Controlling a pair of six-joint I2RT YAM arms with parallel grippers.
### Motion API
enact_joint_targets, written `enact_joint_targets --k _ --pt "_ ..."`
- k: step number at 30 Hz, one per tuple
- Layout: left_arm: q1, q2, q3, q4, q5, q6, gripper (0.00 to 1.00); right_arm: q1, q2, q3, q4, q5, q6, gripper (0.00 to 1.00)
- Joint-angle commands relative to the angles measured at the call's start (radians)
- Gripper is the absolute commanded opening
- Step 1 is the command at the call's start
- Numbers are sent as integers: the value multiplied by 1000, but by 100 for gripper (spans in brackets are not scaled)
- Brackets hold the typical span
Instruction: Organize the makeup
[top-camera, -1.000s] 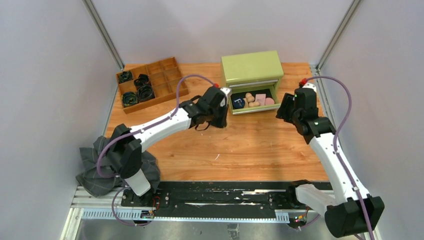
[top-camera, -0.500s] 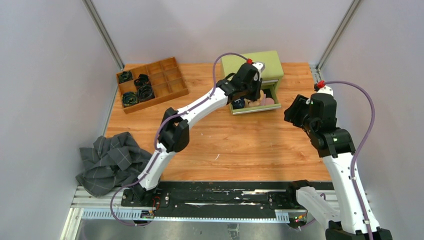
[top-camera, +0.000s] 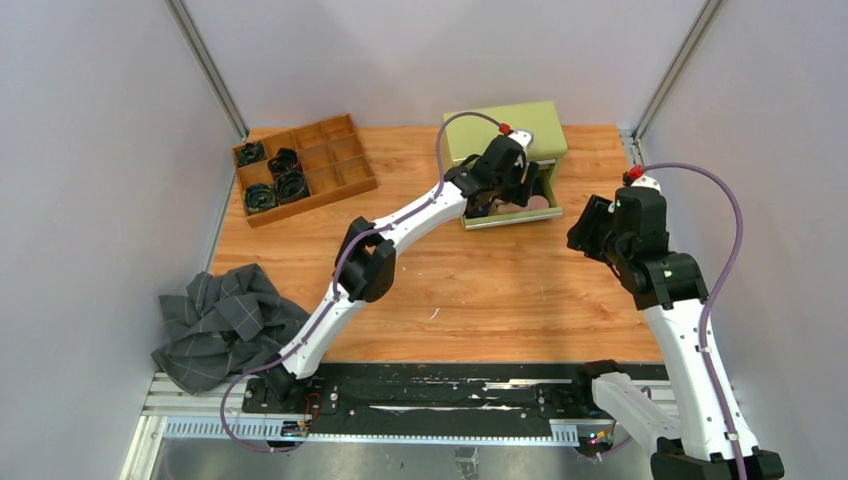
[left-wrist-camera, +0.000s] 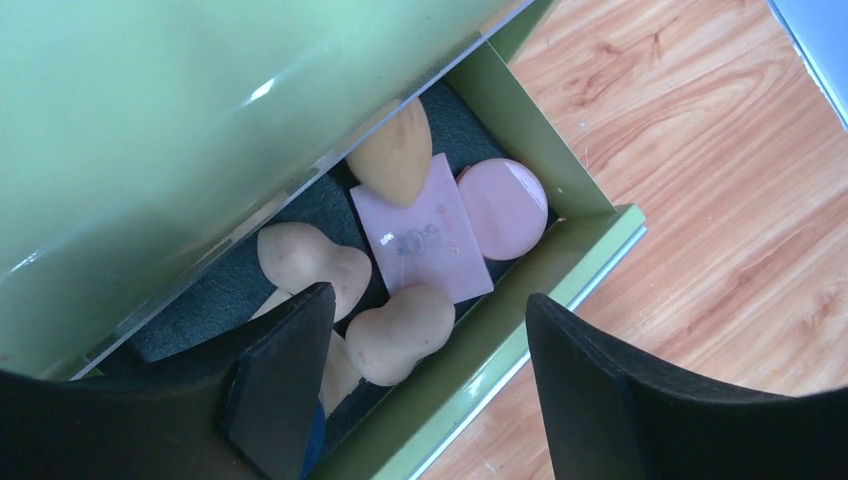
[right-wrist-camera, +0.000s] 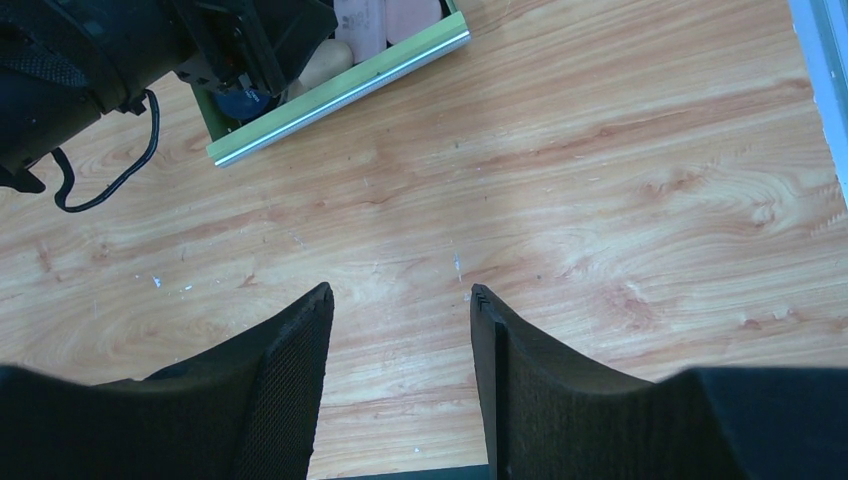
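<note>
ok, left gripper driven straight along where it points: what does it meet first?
Probably the beige gourd-shaped sponge in the green drawer, centred ahead of the open left gripper. The drawer's front wall is close beside it; depth unclear.

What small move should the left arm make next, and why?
Probably lower the left gripper straight down and close on the beige sponge: its jaws stand open above the open green drawer, and that sponge lies between the fingers, nearest the drawer's front wall.
</note>
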Motion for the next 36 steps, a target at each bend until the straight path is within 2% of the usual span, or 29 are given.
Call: enact_joint_targets --k 1,7,10,13,17,22,24,27,34,36 --pt "-30 -77 -34 39 -15 69 74 -11 -3 -10 -11 4 14 52" --pt "-59 -216 -112 -22 -25 161 73 -33 21 -131 85 -41 36 53" --pt "-59 -326 -189 -8 46 167 73 -114 71 -192 211 -196 89 54" --pt "-59 -378 -174 -48 139 156 73 -209 159 -268 402 -410 192 54" --pt "-50 -464 -178 -83 54 173 76 -219 273 -336 638 -476 308 56" --pt "44 -520 -213 -83 23 124 77 -227 455 -330 733 -506 340 54" --pt "91 -523 -227 -83 45 95 77 -227 518 -348 801 -528 372 50" --pt "144 -503 -240 -75 75 76 77 -227 598 -365 866 -530 417 38" --pt "188 -416 -235 -71 52 94 78 -214 783 -358 1006 -569 483 16" --pt "198 -394 -236 -57 61 89 79 -209 838 -339 1046 -580 497 13"
